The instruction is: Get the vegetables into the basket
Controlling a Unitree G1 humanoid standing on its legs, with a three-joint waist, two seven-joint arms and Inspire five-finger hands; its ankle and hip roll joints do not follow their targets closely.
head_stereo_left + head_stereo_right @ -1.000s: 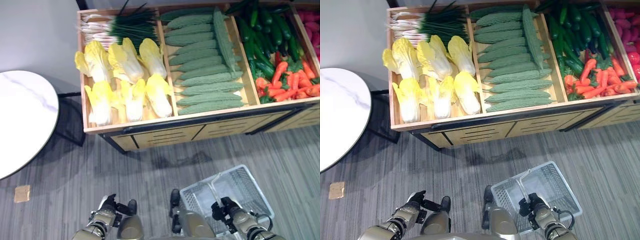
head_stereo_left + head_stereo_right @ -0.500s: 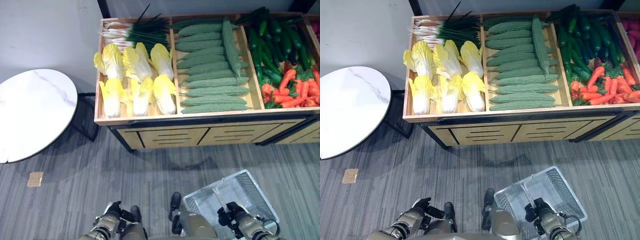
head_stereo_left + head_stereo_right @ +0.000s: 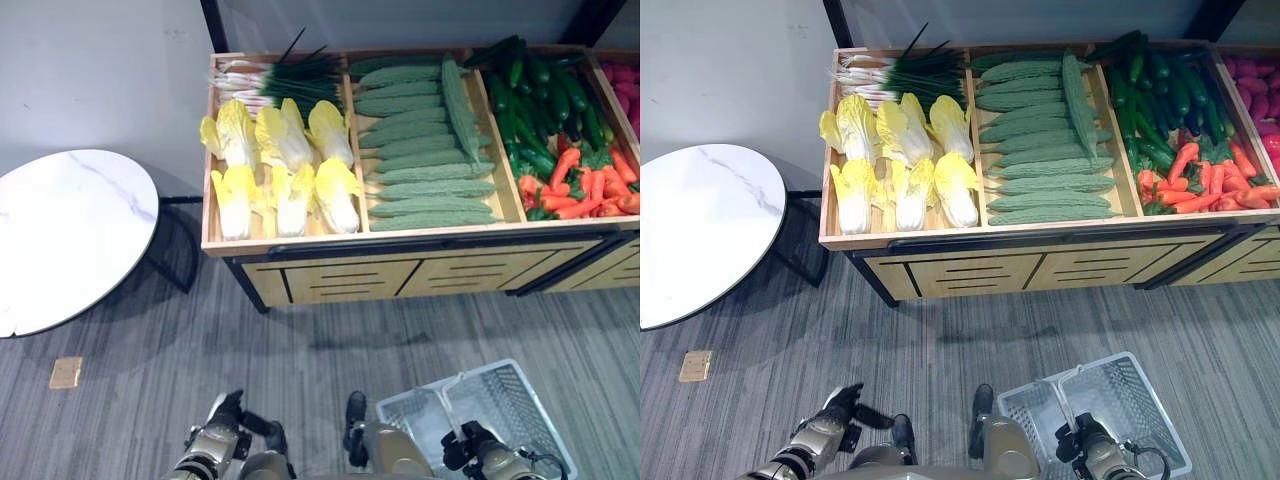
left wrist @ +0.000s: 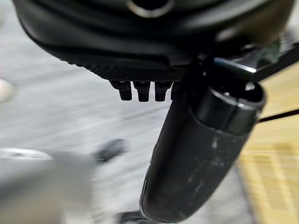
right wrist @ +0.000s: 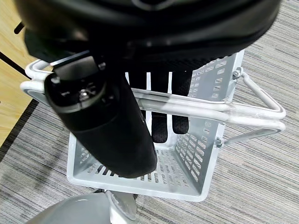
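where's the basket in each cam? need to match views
Left eye view: basket at bottom right, hanging from the right hand below the wooden stand.
Right eye view: basket, bottom right again.
Right wrist view: basket under the right hand, fingers curled over its handles.
Left wrist view: not seen.
Shared landmark: the stand's wooden front.

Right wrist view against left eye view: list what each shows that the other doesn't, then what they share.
Right wrist view alone: a closer look at the right robot hand's fingers curled round the basket's handle, and at the empty slotted basket floor. Left eye view alone: the stand's cabbages, bitter gourds, scallions, cucumbers, carrots; the round white table; the left robot hand. Shared: the white basket, the right hand at its handle, the stand's wooden front, grey striped floor.
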